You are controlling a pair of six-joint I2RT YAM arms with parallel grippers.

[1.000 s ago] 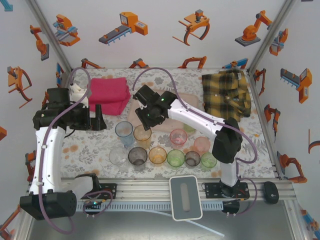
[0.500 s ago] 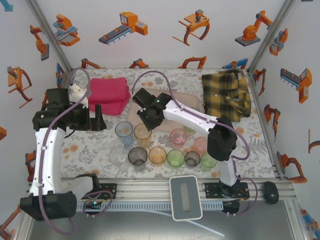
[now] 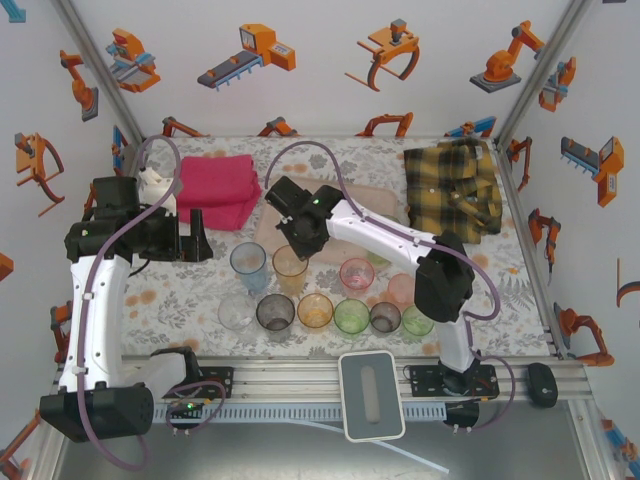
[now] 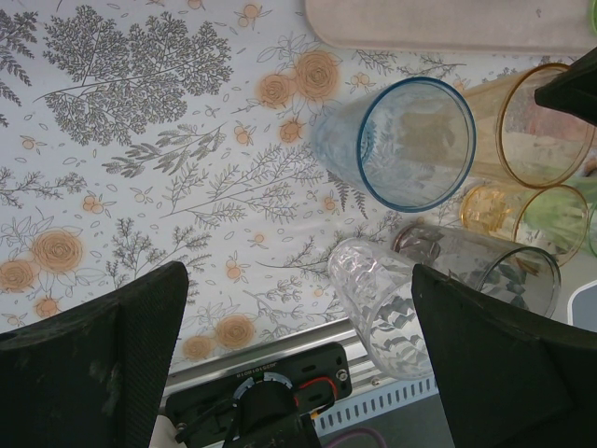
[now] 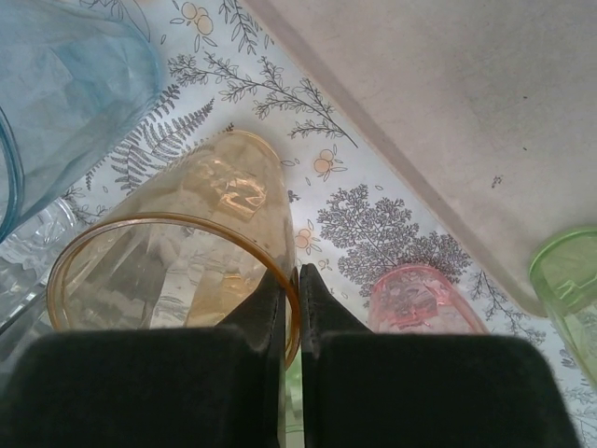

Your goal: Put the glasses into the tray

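Note:
My right gripper (image 3: 298, 247) is shut on the rim of an orange glass (image 3: 289, 268), one finger inside it and one outside; the pinch (image 5: 298, 280) and the orange glass (image 5: 187, 243) show close up in the right wrist view. The glass stands on the tablecloth just in front of the pale pink tray (image 3: 378, 198), whose edge (image 5: 448, 112) runs close by. A blue glass (image 3: 248, 262) stands to its left, a pink one (image 3: 357, 272) to its right. My left gripper (image 3: 196, 243) hangs open with nothing in it, left of the blue glass (image 4: 410, 140).
A front row of glasses runs from a clear one (image 3: 236, 311) and a smoky one (image 3: 275, 312) to a green one (image 3: 417, 321). A magenta towel (image 3: 215, 188) lies back left, a plaid shirt (image 3: 452, 185) back right.
My right gripper has shifted slightly left and nearer, settling onto the orange glass. The left arm has stayed still.

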